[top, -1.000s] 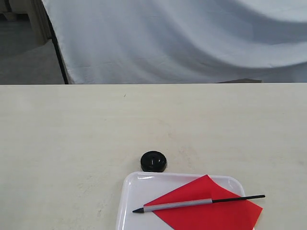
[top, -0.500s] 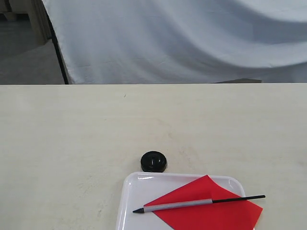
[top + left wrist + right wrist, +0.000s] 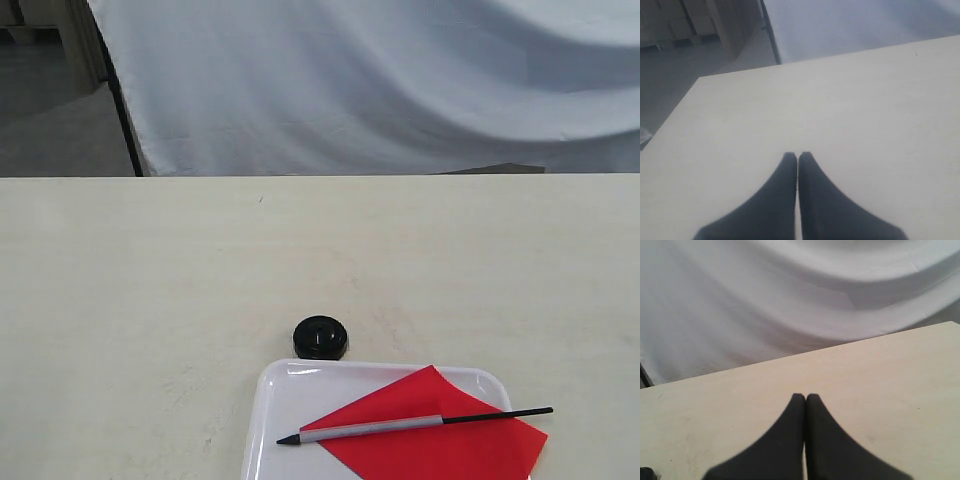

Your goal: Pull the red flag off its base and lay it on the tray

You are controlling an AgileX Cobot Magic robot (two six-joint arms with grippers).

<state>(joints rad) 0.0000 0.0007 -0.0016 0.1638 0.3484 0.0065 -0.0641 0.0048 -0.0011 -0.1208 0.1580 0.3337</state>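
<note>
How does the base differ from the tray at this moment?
The base is black, round and small; the tray is white, rectangular with rounded corners, and far wider. Nothing stands in the base; the tray holds the flag, which lies flat. The base is wholly in view; the tray is cut off by the picture's lower edge. Both rest on the table, the base just beyond the tray's far rim.

The flag (image 3: pixel 420 428) is laid across the tray (image 3: pixel 285 400), with one pole end carried past the right rim. The base (image 3: pixel 320 337) is set on the table (image 3: pixel 150 280) just behind the tray's far rim, left of its middle.
</note>
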